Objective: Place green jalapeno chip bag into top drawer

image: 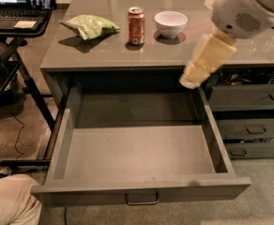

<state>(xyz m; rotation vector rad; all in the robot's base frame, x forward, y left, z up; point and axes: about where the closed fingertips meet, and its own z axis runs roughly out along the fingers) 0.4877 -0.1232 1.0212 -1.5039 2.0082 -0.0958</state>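
The end effector [192, 80] hangs at the right side of the scene, its pale tip pointing down and to the left, just over the front edge of the table [104, 53] and above the right rear corner of the top drawer [104, 194]. The drawer stands pulled fully out, and nothing shows inside it.

Now the target: the green jalapeno chip bag [91, 26] lies flat on the far-left part of the table, well apart from the end effector. From the tip, it sits away to the left and further back. Its long axis runs across the view, roughly in line with the table's front edge, with its crinkled end toward the orange soda can [136, 26].

That can stands just right of the bag, and a white bowl [171, 23] stands right of the can. So 2 things sit between the end effector and the bag. My read: the reach has to travel left over or behind both of them without clipping the can.

Whether the end effector is open or closed, I cannot tell from here. It carries nothing that I can make out, and it touches neither the bag nor the drawer.
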